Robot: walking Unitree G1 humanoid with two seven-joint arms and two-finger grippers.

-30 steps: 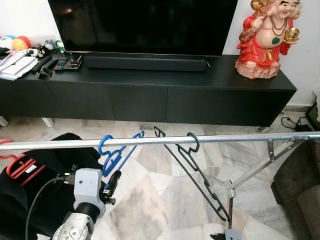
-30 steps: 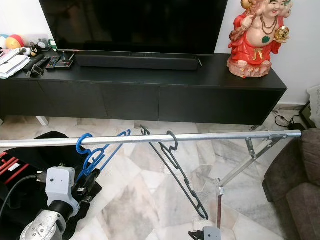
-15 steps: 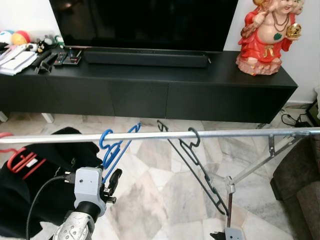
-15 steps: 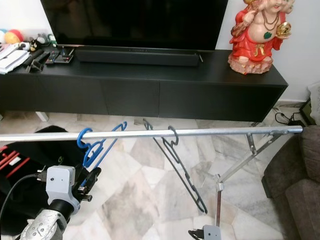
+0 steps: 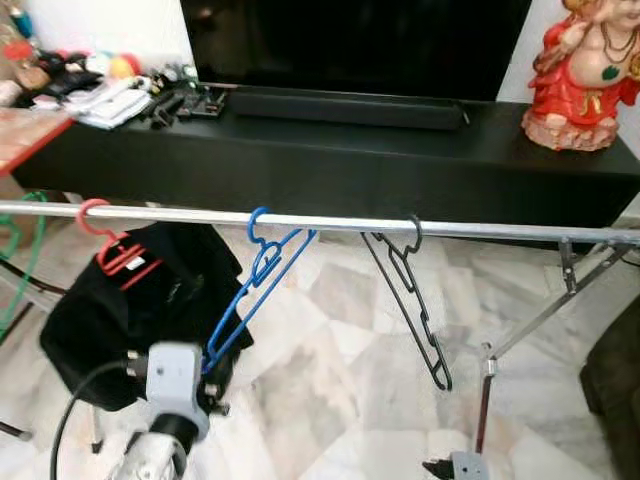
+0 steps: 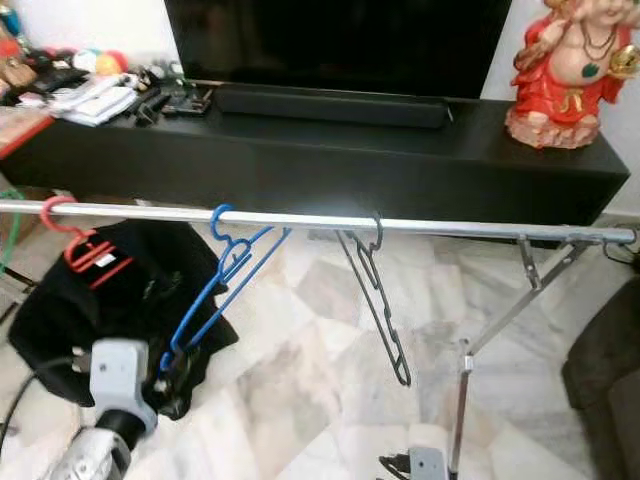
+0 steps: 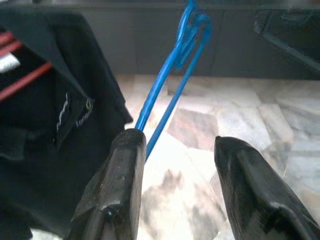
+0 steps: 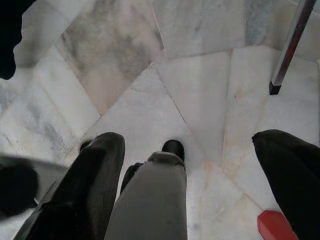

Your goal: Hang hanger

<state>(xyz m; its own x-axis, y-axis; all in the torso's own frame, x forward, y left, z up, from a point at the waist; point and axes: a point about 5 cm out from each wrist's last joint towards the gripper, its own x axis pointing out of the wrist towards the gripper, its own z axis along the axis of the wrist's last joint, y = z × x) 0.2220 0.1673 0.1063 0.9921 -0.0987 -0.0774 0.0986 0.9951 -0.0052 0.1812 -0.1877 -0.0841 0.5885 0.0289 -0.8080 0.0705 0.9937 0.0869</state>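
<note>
Lowered left tool [image 7: 175, 165], parted, touches blue hanger [image 5: 245, 300].

- The two head views looked forward and down across the metal rail [image 5: 330, 224] toward the black TV cabinet [image 5: 330, 150], sharing nearly the same scene.
- The left wrist view looked close along its fingers [image 7: 117, 185] at the blue hanger [image 7: 175, 75], also visible from the head.
- The right wrist view faced down at the marble floor [image 8: 165, 75].
</note>
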